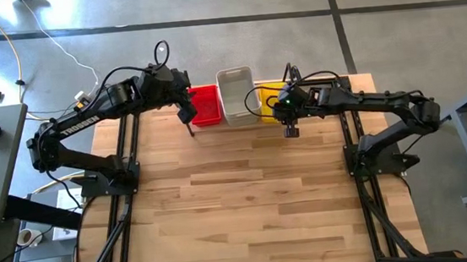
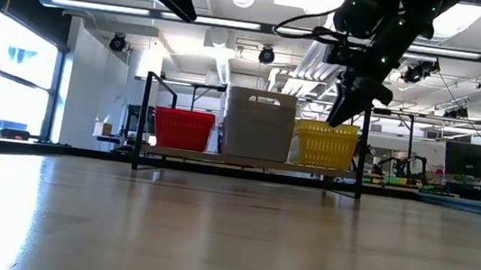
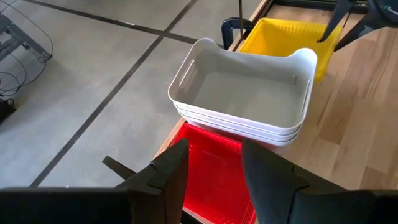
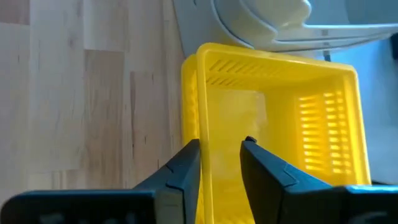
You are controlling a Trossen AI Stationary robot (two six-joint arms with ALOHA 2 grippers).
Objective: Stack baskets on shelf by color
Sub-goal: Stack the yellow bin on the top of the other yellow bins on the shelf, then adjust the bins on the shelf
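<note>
Task looks near done, judging by layout: all baskets in view sit on the shelf (image 2: 166,151) at the far edge of the worktop (image 1: 248,198), none loose on the boards. Red baskets (image 1: 206,106) on the left, white ones (image 1: 236,95) in the middle, yellow ones (image 1: 267,103) on the right, side by side in a row. Left wrist view shows the white pile as several nested rims; right wrist view shows a doubled yellow rim, so at least two nested there. Red count can't be told.

Left gripper (image 3: 214,171) hovers above the red stack, fingers apart, holding nothing. Right gripper (image 4: 221,163) sits over the near wall of the yellow stack, fingers parted to either side of the rim and not pinching it; reads as released. What's probably left: pull the right arm clear, both arms back off.

Orientation: every basket is upright, open side up. Long axis of each runs front to back across the shelf, short ends facing the robot and the far floor. The shelf's own long axis runs left to right along the worktop's far edge.
</note>
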